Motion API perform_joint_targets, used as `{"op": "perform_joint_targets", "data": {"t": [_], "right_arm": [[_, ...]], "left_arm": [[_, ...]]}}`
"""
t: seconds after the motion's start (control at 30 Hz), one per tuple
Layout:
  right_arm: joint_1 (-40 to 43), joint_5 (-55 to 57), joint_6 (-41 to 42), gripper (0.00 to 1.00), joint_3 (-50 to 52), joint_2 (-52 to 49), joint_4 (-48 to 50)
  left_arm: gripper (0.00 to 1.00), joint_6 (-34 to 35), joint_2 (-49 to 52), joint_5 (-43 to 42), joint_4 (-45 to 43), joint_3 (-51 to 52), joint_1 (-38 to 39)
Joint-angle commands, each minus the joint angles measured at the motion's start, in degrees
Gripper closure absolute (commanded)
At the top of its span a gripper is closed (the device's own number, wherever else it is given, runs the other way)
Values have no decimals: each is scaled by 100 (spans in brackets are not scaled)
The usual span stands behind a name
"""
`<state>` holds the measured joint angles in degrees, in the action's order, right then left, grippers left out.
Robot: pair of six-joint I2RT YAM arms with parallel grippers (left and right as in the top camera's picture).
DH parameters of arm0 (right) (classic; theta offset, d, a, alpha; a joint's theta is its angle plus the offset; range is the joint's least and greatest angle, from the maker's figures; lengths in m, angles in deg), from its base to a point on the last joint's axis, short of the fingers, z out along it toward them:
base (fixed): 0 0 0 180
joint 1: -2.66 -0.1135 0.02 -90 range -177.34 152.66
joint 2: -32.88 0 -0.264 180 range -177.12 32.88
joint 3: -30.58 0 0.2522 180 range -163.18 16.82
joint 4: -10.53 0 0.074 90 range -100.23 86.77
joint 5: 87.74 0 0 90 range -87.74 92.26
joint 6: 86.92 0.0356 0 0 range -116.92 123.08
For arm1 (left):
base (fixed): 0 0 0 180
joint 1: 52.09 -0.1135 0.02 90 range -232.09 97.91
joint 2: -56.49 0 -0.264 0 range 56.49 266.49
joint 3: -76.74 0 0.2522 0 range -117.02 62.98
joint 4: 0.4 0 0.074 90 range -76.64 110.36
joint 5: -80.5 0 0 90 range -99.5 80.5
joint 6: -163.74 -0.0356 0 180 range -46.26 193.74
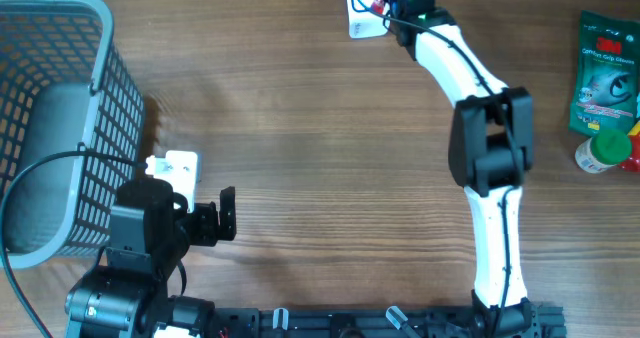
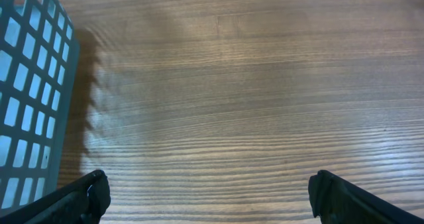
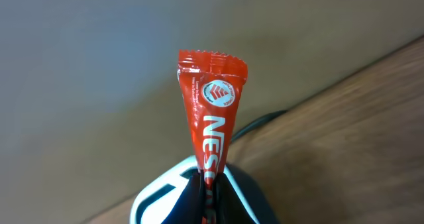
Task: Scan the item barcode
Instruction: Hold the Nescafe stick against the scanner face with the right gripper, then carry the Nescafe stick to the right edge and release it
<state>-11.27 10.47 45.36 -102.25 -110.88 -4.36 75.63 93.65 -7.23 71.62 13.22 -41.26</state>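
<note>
Overhead: mesh basket [image 1: 110, 108] beside wide-spread left fingers [image 2: 86, 197]; right fingers [image 3: 190, 207] tight on red sachet [image 3: 212, 111].

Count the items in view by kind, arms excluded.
basket: 1
red sachet: 1
green pouch: 1
green-capped bottle: 1
white device: 1
red item at right edge: 1
Total: 6
</note>
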Motion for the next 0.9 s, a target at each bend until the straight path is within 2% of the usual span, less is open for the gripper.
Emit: {"op": "perform_joint_targets", "data": {"t": [0.0,0.3,0.63,0.87], "right_arm": [[-9,131,190,95,-533,-306,118],[-24,234,83,95,-586,-304,0],[446,234,59,96,-1504,-44,-2116],[1392,247,-929,96,-1504,264,-3539]], "left_arm": [[0,52,-31,-26,-15,33,31],[0,50,-31,-26,-15,33,31],[0,52,-31,-26,-15,33,31],[0,52,-31,-26,-15,33,31]]}}
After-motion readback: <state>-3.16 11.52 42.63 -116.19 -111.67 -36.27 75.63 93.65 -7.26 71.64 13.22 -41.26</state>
